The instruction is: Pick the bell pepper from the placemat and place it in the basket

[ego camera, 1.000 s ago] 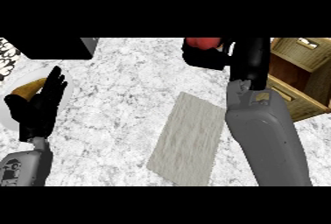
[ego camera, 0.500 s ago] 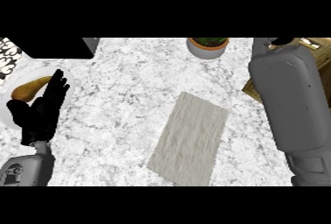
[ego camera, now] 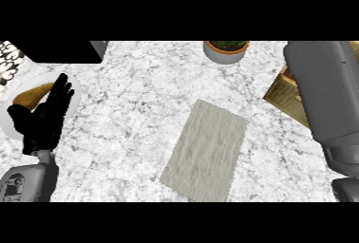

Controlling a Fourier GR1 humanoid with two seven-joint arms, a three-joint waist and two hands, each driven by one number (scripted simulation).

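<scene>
Left hand: we see our left hand [ego camera: 43, 118] at the view's left edge, fingers straight and up, holding nothing, resting over a white plate [ego camera: 14, 135].

Right hand: not visible. Only the grey right forearm [ego camera: 329, 99] shows, running up the right side and out past the top edge, so we cannot tell what its fingers are doing or whether they hold anything.

Bell pepper: we cannot find it anywhere on the counter. The placemat [ego camera: 207, 149] lies bare, well to the right of our left hand and just left of the right forearm.

Basket: a corner of the wooden basket [ego camera: 284, 97] shows beside the right forearm, which covers most of it. We cannot see inside it.

Key relation: the basket lies directly under and beside the right arm, far across the counter from the left hand. The right arm is plainly the nearer one. With no pepper in view, we can say nothing of its long axis.

Step in hand: we judge the pepper is off the placemat and likely either carried by the hidden right hand or already in the basket; the view does not settle which.

Other things: a brownish food item [ego camera: 32, 95] lies on the plate behind our left hand; a potted plant [ego camera: 226, 51] stands at the far edge.
</scene>
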